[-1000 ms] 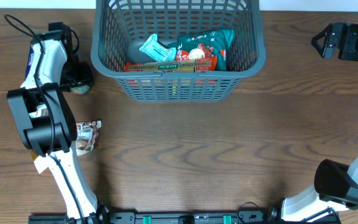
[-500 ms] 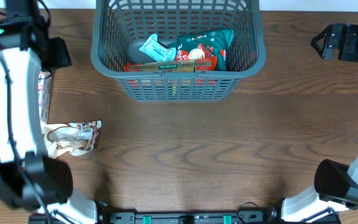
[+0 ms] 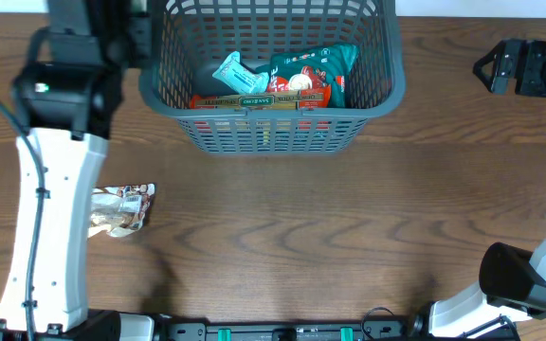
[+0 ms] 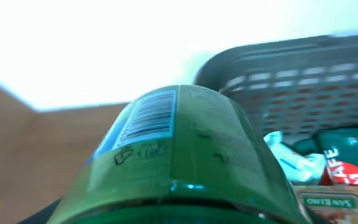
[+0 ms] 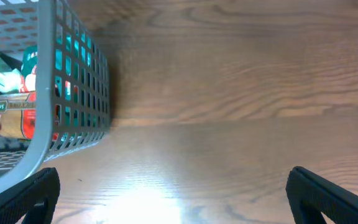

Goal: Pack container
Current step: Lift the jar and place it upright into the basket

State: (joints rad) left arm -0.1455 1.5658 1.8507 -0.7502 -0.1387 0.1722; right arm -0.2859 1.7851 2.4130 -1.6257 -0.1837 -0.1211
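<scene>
The container [image 3: 273, 133] is a large dark grey plastic basket, rectangular with rounded corners, slotted lattice walls and a broad rim. It stands at the far middle of the wooden table [image 3: 349, 227]. Inside lie a pale teal packet [image 3: 235, 74], a green-and-red packet [image 3: 313, 68] and flat orange-red packs [image 3: 245, 99] along the near wall. The left gripper [image 3: 133, 28] hangs just beside the basket's far left corner. It has hold of a green pack [image 4: 179, 155] bearing a barcode, which fills the left wrist view with the basket rim to its right; the fingers themselves are hidden behind it. The right gripper [image 5: 173, 199] is well apart from the basket, off to its right, its fingers spread wide with nothing between them and the basket wall ahead. A crumpled snack packet [image 3: 121, 208] lies on the table beside the left arm [image 3: 55, 189].
</scene>
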